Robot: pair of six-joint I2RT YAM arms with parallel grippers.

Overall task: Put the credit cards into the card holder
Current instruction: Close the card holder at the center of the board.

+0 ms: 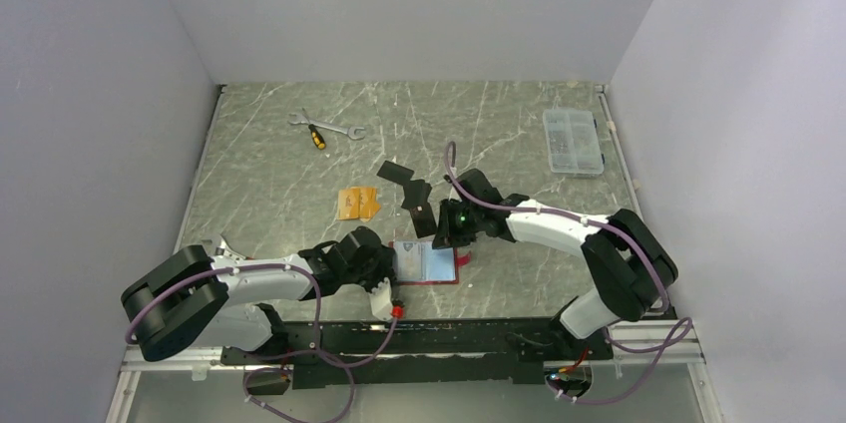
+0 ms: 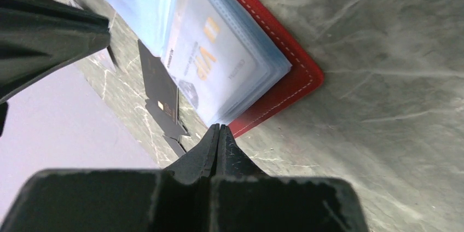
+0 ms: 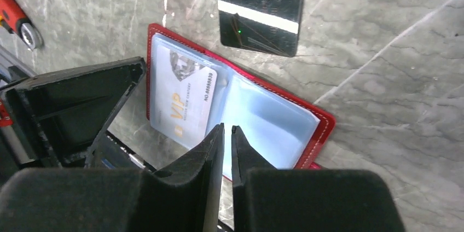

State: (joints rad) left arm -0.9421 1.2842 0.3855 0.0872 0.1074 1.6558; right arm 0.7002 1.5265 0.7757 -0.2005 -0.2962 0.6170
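My left tool (image 2: 219,132) is pressed fully closed on nothing, its tip just beside a corner of the card holder (image 2: 300,81). My right tool (image 3: 227,133) is closed to a hairline slit over the clear sleeves (image 3: 268,122), with nothing visible in it. The holder lies open at 6 o'clock on the tabletop (image 1: 499,134), between my tools. A silver-grey card (image 3: 183,106) in one sleeve reads "VIP" in gold, plus a line starting "NO." whose digits I cannot read. A black card (image 3: 260,7) with a white streak of reflected light lies at 12 o'clock from the holder, and orange cards (image 1: 357,204) lie at 11.

grey marbled table (image 1: 299,174) | card holder (image 1: 427,263) open, near edge | orange cards (image 1: 358,204), black cards (image 1: 396,172) mid-table | wrench (image 1: 339,130), screwdriver (image 1: 315,136) far left | clear compartment box (image 1: 573,142) far right
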